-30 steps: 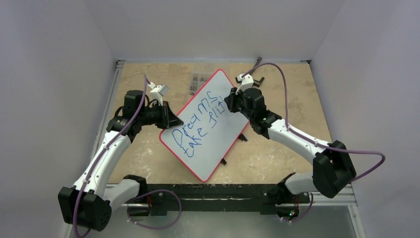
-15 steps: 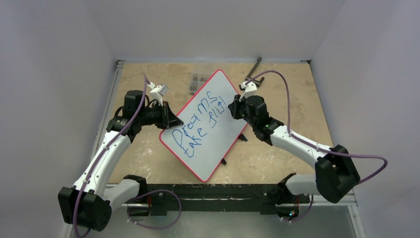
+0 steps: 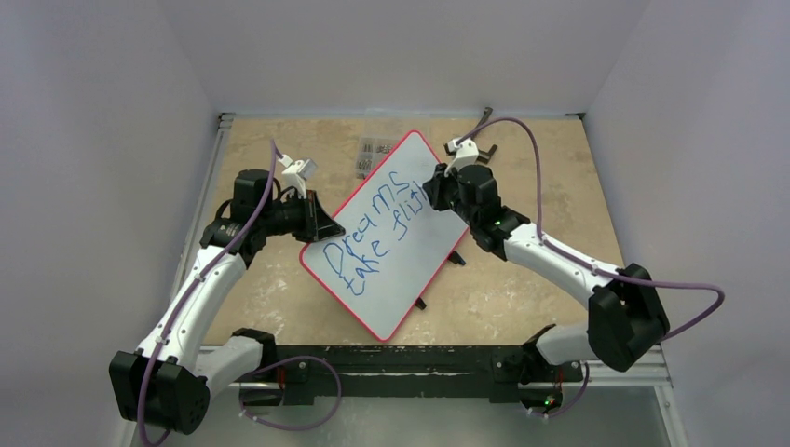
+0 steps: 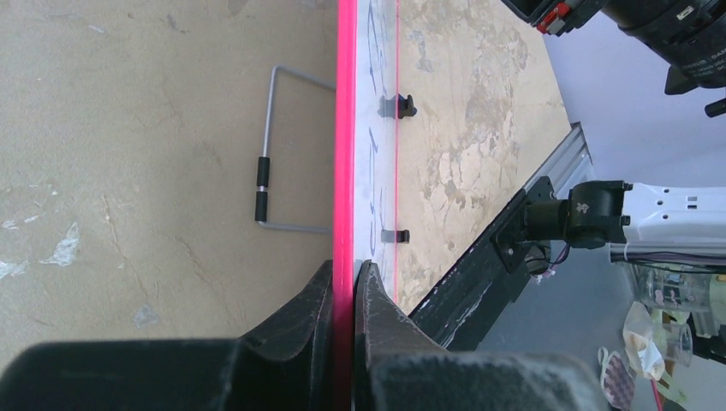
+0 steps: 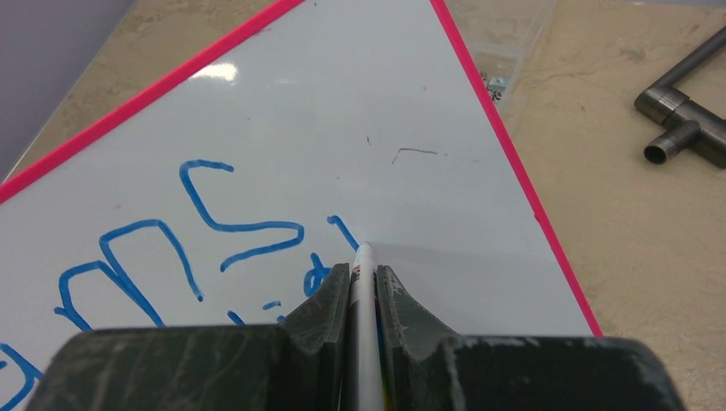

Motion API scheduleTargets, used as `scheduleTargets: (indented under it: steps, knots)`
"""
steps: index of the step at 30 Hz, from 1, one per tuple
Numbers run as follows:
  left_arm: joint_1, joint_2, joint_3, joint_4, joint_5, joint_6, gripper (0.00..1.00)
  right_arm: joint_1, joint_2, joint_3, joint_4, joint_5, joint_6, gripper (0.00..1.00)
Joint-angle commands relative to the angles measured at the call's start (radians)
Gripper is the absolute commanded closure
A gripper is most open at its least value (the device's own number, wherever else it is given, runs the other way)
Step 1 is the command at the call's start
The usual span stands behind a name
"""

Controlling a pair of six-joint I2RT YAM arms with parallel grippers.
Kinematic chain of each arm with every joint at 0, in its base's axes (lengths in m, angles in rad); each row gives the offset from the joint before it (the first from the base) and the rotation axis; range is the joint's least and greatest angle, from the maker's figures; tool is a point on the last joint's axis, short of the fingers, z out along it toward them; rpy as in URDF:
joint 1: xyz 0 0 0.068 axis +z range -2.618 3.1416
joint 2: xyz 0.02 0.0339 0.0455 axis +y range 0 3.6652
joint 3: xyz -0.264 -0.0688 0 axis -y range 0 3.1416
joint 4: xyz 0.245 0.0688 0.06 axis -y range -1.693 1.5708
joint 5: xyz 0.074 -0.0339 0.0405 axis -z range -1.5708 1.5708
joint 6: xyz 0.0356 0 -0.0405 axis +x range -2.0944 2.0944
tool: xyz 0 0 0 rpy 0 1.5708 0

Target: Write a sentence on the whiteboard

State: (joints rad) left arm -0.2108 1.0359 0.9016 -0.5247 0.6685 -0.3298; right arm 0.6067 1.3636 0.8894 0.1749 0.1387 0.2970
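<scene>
The whiteboard (image 3: 410,270), white with a thin red rim, lies slantwise at mid-table, propped at a tilt. Blue lettering, the sentence (image 3: 373,233), runs across it in two lines. My left gripper (image 3: 321,228) is shut on the board's left edge; in the left wrist view both fingers clamp the red rim (image 4: 345,128) at the gripper (image 4: 346,265). My right gripper (image 3: 430,196) is shut on a white marker (image 5: 364,282). The marker tip touches the board (image 5: 342,111) at a short blue stroke, just right of the lettering (image 5: 240,231).
A grey metal pipe fitting (image 3: 484,126) lies behind the right gripper. A clear box of small parts (image 3: 373,156) sits past the board's far corner. A wire stand (image 4: 267,163) shows under the board. Black clips (image 3: 456,259) stick out along its right edge.
Half a second ago the right gripper had swung slightly right with the marker; it is back at the end of the lower line. The left arm and board have not moved.
</scene>
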Motion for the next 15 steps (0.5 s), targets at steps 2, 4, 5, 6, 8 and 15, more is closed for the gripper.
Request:
scheduleTargets:
  steps: [2,4,5,6,8,15]
  knots:
    - [-0.007,0.0,0.003,-0.034,-0.121,0.15,1.0,0.003,0.038,0.092,-0.013,-0.009,-0.015,1.0]
    - [-0.007,-0.002,0.003,-0.035,-0.121,0.152,1.0,0.003,0.048,0.108,-0.02,0.005,-0.021,1.0]
    - [-0.007,-0.002,0.003,-0.035,-0.121,0.152,1.0,0.004,0.052,0.116,-0.025,0.014,-0.023,1.0]
    - [-0.007,-0.003,0.003,-0.035,-0.121,0.152,1.0,0.003,0.057,0.125,-0.033,0.021,-0.026,1.0]
    - [-0.007,-0.006,0.004,-0.035,-0.122,0.153,1.0,0.001,0.064,0.135,-0.044,0.035,-0.028,1.0]
    - [-0.007,-0.012,0.005,-0.037,-0.126,0.153,1.0,-0.007,0.068,0.132,-0.063,0.066,-0.029,1.0]
